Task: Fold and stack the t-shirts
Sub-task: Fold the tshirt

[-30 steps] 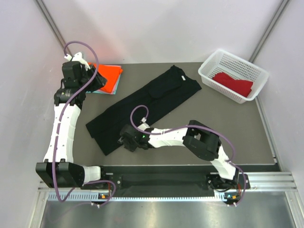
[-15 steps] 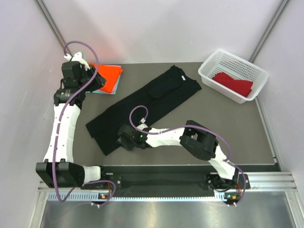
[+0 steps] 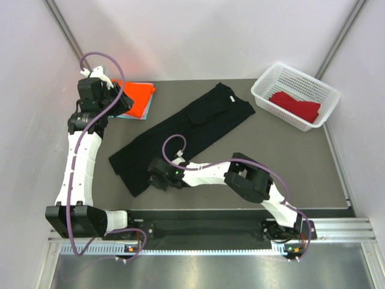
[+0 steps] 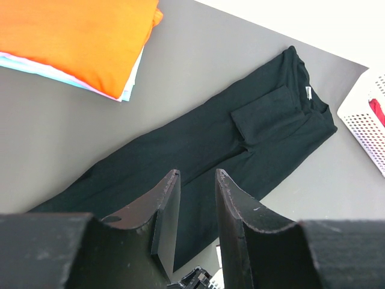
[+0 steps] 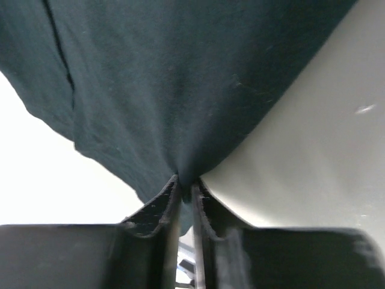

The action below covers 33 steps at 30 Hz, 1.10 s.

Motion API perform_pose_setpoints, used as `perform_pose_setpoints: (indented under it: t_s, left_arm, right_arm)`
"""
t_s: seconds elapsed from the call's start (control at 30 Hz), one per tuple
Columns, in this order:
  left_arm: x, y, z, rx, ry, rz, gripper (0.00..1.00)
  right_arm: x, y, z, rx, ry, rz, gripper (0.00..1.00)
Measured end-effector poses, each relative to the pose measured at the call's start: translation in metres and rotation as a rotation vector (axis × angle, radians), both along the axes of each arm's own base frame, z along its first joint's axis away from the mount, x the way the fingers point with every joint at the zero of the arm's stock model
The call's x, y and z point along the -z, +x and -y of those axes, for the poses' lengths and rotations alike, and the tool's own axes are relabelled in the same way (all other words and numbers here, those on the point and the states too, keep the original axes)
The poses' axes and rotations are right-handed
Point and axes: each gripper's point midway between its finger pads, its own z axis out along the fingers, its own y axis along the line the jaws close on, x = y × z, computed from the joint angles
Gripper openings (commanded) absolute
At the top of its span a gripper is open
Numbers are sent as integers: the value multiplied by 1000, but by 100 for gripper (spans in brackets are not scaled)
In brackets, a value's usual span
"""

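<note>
Top, left-wrist and right-wrist views of the workspace. The black t-shirt [image 3: 186,129] lies on the grey table [image 3: 301,162] as a long narrow band, running diagonally from the near left towards the far centre, its collar at the far end and one sleeve folded onto the body. The right gripper [image 5: 185,183] is at the near-left end of this band, its jaws closed on a pinch of the black cloth, which puckers towards the fingertips. The left gripper [image 4: 197,177] hangs above the far-left part of the table, its jaws parted by a narrow gap with nothing between them. Just beside it, in the far-left corner, the folded orange t-shirt [image 3: 137,96] rests on the pale teal t-shirt [image 4: 130,84], whose edge shows beneath. The dark red t-shirt [image 3: 295,105] lies inside the white mesh basket [image 3: 264,96] at the far-right corner, well apart from the others.
</note>
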Motion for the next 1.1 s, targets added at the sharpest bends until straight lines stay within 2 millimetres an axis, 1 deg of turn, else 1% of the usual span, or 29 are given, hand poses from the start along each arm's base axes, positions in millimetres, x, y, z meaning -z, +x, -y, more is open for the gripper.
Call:
perform_pose_setpoints:
  t_s: [0.07,0.2,0.3,0.47,0.57,0.6,0.67,0.73,0.77,0.8,0.9,1.1]
  left_arm:
    - [0,0,0,-1,1,0,35]
    - [0,0,0,-1,1,0,36]
    - [0,0,0,3,0,0,36]
    - [4,-1,4,20,-9,-9,35]
    - [18,-3,6,34,-15,-40,35]
    - [23,-4,6,37,-15,-52,35]
    - [32,-6,7,45,-15,-72,35]
    - [40,-8,9,61,-16,-88,35]
    - [44,-9,11,72,-19,-97,35]
    - [48,-10,13,81,-23,-104,35]
    - [63,-16,20,111,-35,-142,35]
    - [98,-29,31,161,-58,-223,36]
  right_arm:
    - [2,0,2,3,-7,-3,0]
    - [4,-1,6,-1,-7,10,0]
    - [4,-4,19,-16,-32,25,0]
    - [5,-10,57,-54,-103,53,3]
    - [6,-11,80,-87,-140,76,2]
    - [6,-12,95,-101,-166,84,2]
    - [5,-9,112,-103,-192,93,1]
    - [6,-10,138,-112,-237,109,0]
    - [6,-11,147,-117,-252,111,0]
    - [6,-13,159,-127,-272,115,0]
    - [7,-22,184,-158,-307,121,0]
    - [8,-44,221,-229,-334,124,0]
